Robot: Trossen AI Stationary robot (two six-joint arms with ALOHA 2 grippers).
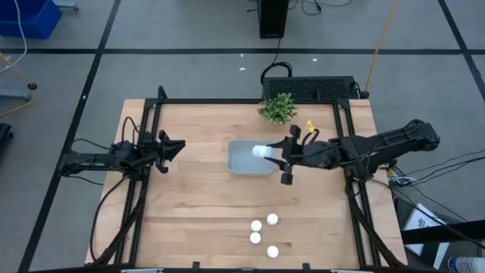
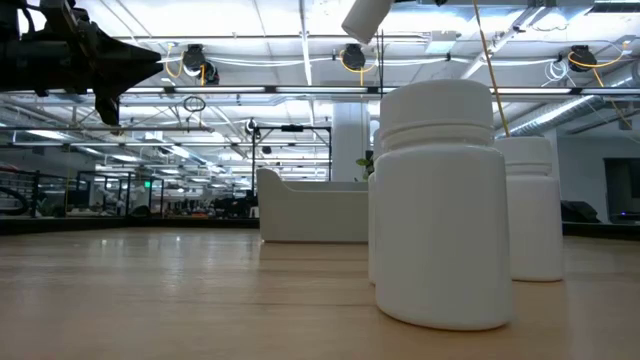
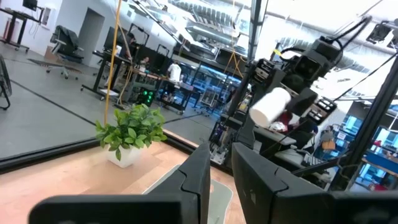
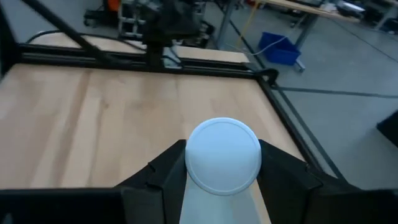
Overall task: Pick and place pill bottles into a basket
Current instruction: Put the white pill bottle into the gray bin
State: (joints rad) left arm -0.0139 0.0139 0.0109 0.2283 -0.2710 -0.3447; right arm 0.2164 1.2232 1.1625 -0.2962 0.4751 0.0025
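My right gripper (image 1: 274, 155) is shut on one white pill bottle (image 1: 261, 151), held in the air over the pale grey-blue basket (image 1: 244, 168) at the table's middle. The bottle also shows in the left wrist view (image 3: 268, 107) and at the top of the low view (image 2: 366, 15). Several more white bottles (image 1: 264, 233) stand upright on their bases near the table's front edge, and they show large in the low view (image 2: 440, 200). My left gripper (image 1: 179, 146) hovers left of the basket, slightly open and empty. My right gripper pinches the bottle's round sides (image 4: 189, 163) between its two fingers (image 4: 163, 177), one finger on each side. The fingers come roughly level from the table's right. The bottle sticks out past the fingertips, tilted and lifted clear above the basket, one round end (image 4: 222, 154) toward the wrist camera.
A small green plant (image 1: 277, 108) in a white pot stands at the table's far edge behind the basket. A black frame (image 1: 227, 101) runs along the table's far, left and right edges. Bare wood (image 1: 189, 212) lies left of the standing bottles.
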